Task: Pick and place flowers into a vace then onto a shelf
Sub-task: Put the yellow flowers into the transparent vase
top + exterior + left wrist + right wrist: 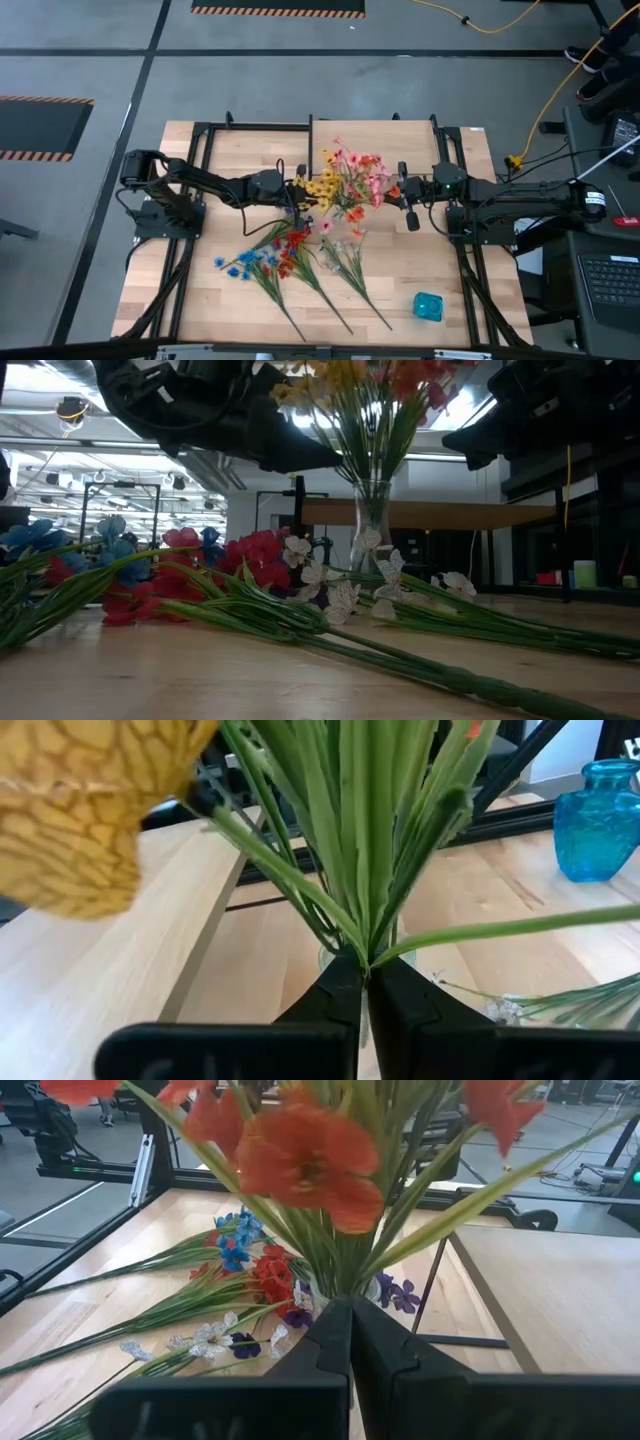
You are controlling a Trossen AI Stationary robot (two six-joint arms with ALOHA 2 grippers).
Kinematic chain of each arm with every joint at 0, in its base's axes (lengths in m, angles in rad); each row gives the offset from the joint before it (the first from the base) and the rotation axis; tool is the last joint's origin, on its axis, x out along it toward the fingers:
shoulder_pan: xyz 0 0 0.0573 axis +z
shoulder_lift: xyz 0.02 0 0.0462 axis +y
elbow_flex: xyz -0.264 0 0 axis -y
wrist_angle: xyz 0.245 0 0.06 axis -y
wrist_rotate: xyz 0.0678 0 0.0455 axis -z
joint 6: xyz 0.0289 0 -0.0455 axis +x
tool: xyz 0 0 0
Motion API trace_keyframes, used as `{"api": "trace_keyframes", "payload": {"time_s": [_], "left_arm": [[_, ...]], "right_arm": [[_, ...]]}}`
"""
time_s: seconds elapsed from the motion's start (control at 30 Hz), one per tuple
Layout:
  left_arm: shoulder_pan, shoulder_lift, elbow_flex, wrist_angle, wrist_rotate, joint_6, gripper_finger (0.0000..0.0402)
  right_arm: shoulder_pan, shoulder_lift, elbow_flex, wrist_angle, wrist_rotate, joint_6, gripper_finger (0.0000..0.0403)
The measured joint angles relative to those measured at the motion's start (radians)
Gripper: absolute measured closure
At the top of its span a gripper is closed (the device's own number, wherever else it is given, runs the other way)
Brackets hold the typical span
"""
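Looking down from above, we see the pale butcher-block wooden counter [400,300] with a black metal frame on it, and the two dark arms reach toward its middle from both sides.

Between them stands a bouquet of artificial flowers [350,180] with yellow, pink, orange and red blooms; its long green stems go down into a clear glass vase [372,510], which we see best in the low view. Behind the vase in that view is the flat pale wood shelf [440,513] on thin black posts.

More flower sprays [290,262] with red, blue and white blooms lie flat on the counter, nearer the front edge, their stems fanning out.

The left gripper [362,982] is at the bouquet's left side, its fingers together and clamped on green stems. The right gripper [350,1315] is at the right side, fingers together at the stem bunch; we cannot tell if it pinches a stem.

A small blue glass vase [428,306] stands alone near the counter's front right corner.
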Motion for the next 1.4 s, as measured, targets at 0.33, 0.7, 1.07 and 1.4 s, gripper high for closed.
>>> {"api": "trace_keyframes", "payload": {"time_s": [0.33,0.7,1.07,1.4], "left_arm": [[0.0,0.002,-0.002,0.037,0.0,0.003,0.0391],[0.0,0.002,-0.002,0.073,0.0,-0.008,0.0327],[0.001,0.002,0.057,0.03,0.0,-0.009,0.0267],[0.002,0.002,0.084,-0.053,0.0,-0.001,0.0336]], "right_arm": [[0.0,0.0,0.0,0.0,0.0,0.0,0.0398],[0.0,0.0,0.0,-0.001,0.0,0.0,0.0398],[0.0,0.0,0.0,-0.002,0.0,0.0,0.0398],[0.0,0.0,0.0,-0.002,0.0,0.0,0.0398]]}}
